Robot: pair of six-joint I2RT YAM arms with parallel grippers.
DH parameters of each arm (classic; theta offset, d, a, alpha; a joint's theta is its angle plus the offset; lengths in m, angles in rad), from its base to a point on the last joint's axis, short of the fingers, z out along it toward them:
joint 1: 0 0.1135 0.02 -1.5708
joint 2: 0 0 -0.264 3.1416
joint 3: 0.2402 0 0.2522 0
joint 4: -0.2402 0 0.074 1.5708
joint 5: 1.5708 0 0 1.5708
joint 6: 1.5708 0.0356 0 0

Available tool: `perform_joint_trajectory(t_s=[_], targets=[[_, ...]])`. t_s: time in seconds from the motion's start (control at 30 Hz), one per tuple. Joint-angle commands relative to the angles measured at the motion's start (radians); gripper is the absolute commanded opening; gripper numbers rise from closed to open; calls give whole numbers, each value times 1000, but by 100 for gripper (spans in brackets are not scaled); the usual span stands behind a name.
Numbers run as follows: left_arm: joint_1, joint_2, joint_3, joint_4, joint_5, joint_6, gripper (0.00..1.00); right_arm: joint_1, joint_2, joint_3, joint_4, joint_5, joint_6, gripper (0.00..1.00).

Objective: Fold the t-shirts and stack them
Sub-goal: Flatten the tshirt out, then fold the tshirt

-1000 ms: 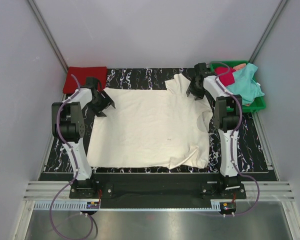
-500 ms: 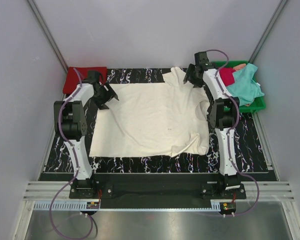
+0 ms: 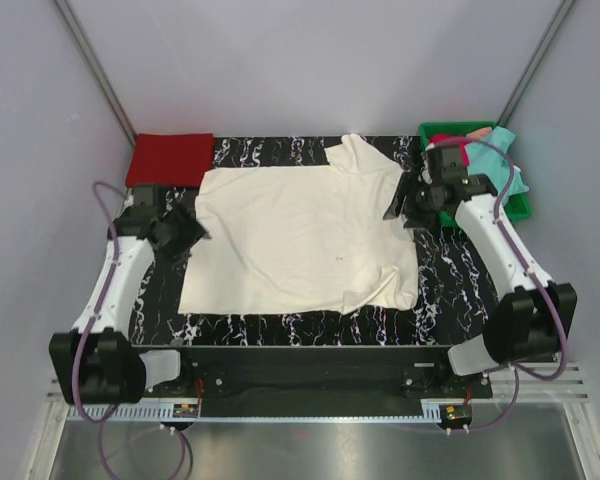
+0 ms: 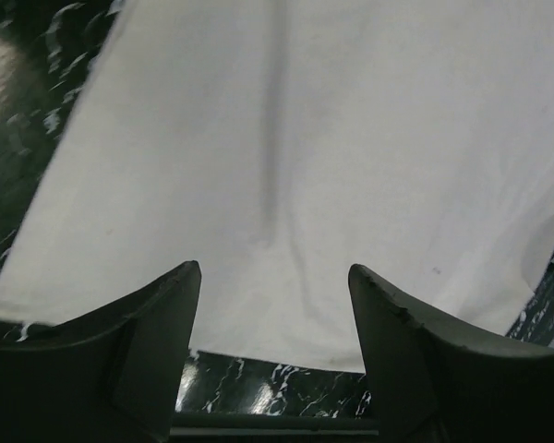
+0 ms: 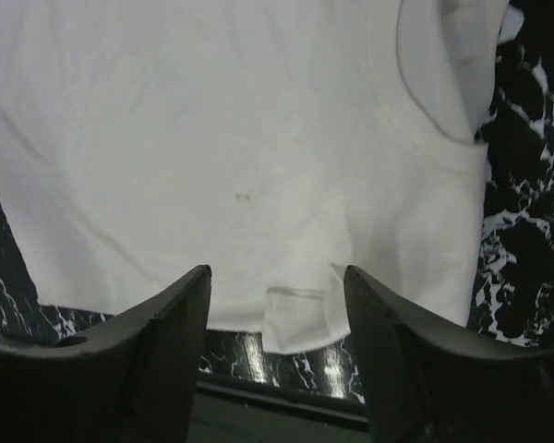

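Note:
A large cream-white t-shirt [image 3: 300,235] lies spread flat on the black marbled table, hem to the left and collar to the right. Its near sleeve [image 3: 380,290] is folded over. My left gripper [image 3: 187,233] hovers open at the hem edge, with nothing between its jaws [image 4: 275,277]. My right gripper [image 3: 398,208] is open above the collar side and also holds nothing [image 5: 277,277]. The cream shirt fills the left wrist view [image 4: 332,138] and the right wrist view [image 5: 212,138]. A folded red t-shirt [image 3: 170,158] lies at the back left. A teal t-shirt [image 3: 511,168] and a crimson one [image 3: 450,142] sit in the tray.
A green plastic tray [image 3: 520,207] stands at the back right, partly behind my right arm. Grey walls close in the table on three sides. Bare black table [image 3: 280,325] shows along the front edge and down both sides of the shirt.
The cream shirt has slid toward the back of the table. Both arms have drawn away from its far corners, swinging outward and nearer. The right jaws have opened wider.

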Motion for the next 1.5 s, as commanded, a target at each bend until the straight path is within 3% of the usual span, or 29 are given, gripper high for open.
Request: perform_joint_trajectory(t_s=[0.0,0.07,0.17,0.27,0.3,0.4,0.73,0.87,1.07,1.17,1.47], targets=[[107,-146,-155,-157,-121,-23,67,24,-137,-207,31,-117,22,63],[129,-181,-221,-174,-180,-34,63,26,-190,-315,26,-143,32,58],[145,-228,-293,-154,-158,-78,63,28,-293,-435,22,-156,86,58],[193,-231,-339,-143,-141,-97,75,28,-373,-512,45,-173,103,66],[199,-232,-347,-139,-144,-97,84,28,-383,-523,55,-177,97,68],[222,-229,-356,-149,-162,-97,87,28,-374,-531,40,-160,54,71],[303,-211,-435,-131,-139,-89,70,28,-331,-511,46,-91,-37,65],[345,-192,-441,-120,-139,-72,52,26,-310,-491,55,-111,-55,63],[365,-140,-442,-109,-151,-95,50,28,-298,-480,78,-136,-63,63],[366,-102,-448,-83,-136,-106,41,28,-290,-482,91,-151,-58,62],[365,-13,-497,-2,-102,-132,36,28,-272,-499,123,-169,-67,61]])
